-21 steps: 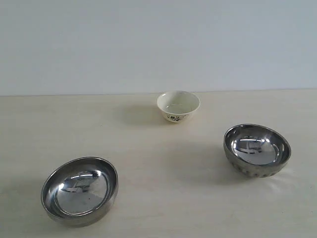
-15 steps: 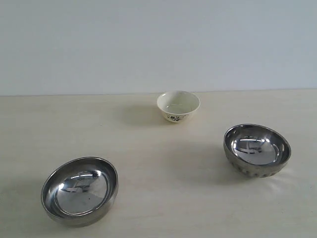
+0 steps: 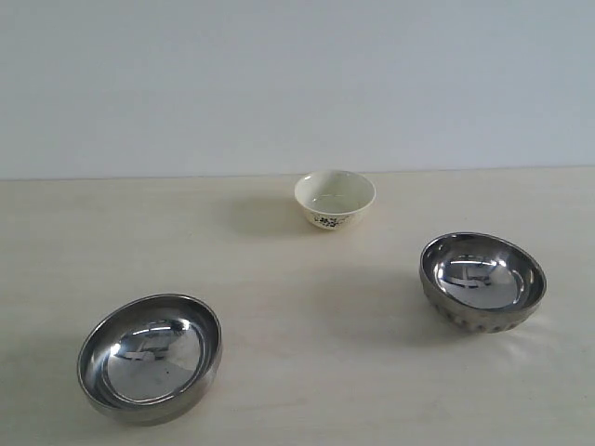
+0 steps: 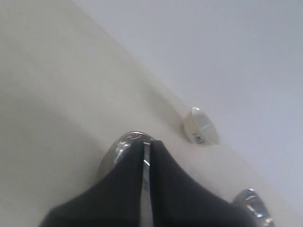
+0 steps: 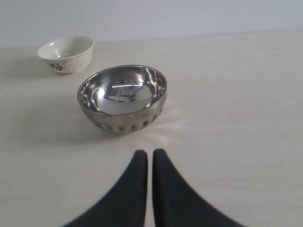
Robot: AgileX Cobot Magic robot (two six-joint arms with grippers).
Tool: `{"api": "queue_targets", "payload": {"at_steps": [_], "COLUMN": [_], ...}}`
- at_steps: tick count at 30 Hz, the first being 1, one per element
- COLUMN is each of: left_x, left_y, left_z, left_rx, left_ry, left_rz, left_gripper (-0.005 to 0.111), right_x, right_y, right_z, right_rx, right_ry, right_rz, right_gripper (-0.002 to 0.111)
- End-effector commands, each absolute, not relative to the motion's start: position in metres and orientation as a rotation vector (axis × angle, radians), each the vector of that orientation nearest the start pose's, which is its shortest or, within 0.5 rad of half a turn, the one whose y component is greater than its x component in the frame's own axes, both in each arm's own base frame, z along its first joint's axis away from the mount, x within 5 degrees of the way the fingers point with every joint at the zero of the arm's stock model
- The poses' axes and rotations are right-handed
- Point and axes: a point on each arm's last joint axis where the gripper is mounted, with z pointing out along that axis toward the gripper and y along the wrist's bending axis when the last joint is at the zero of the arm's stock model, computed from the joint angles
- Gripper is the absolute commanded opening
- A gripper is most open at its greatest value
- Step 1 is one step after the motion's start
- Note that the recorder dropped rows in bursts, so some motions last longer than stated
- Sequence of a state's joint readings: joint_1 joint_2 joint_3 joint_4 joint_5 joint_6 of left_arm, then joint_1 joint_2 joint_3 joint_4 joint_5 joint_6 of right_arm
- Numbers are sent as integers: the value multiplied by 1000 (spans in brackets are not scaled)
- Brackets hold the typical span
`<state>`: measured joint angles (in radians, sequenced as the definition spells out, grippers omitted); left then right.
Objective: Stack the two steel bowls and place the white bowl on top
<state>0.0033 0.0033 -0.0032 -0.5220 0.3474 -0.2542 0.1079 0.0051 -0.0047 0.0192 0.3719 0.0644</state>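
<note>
Three bowls stand apart on the table. A smooth steel bowl (image 3: 150,357) sits front left, a ribbed steel bowl (image 3: 482,282) to the right, and the small white bowl (image 3: 335,199) with a dark floral pattern at the back middle. Neither gripper shows in the exterior view. In the left wrist view my left gripper (image 4: 147,143) is shut with nothing in it, and the smooth steel bowl (image 4: 119,149) lies partly hidden behind its fingers; the white bowl (image 4: 201,126) lies farther off. My right gripper (image 5: 149,153) is shut and empty, a short way short of the ribbed steel bowl (image 5: 122,98).
The table (image 3: 307,279) is a pale wood surface that ends at a plain light wall (image 3: 297,84) at the back. In the left wrist view a bit of the ribbed steel bowl (image 4: 253,203) shows at the frame's edge.
</note>
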Motion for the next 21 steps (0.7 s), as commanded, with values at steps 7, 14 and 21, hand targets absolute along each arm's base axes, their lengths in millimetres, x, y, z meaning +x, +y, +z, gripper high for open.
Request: {"api": "queue_targets", "payload": {"at_steps": [7, 14, 21], "left_x": [53, 56, 56], "left_y": [-18, -10, -1], "left_z": [188, 200, 211], "left_rx": [-644, -696, -714], "left_ry": [1718, 1538, 1380], "left_rz": [-804, -810, -778], "left_gripper": [4, 4, 4], "right_x": [53, 53, 53], "right_y": [6, 6, 6], "right_z": [180, 180, 180], "right_rx": [-29, -29, -29], "right_ry": [1853, 1853, 1853], "right_rz": [139, 139, 139], "right_gripper": [0, 0, 0]}}
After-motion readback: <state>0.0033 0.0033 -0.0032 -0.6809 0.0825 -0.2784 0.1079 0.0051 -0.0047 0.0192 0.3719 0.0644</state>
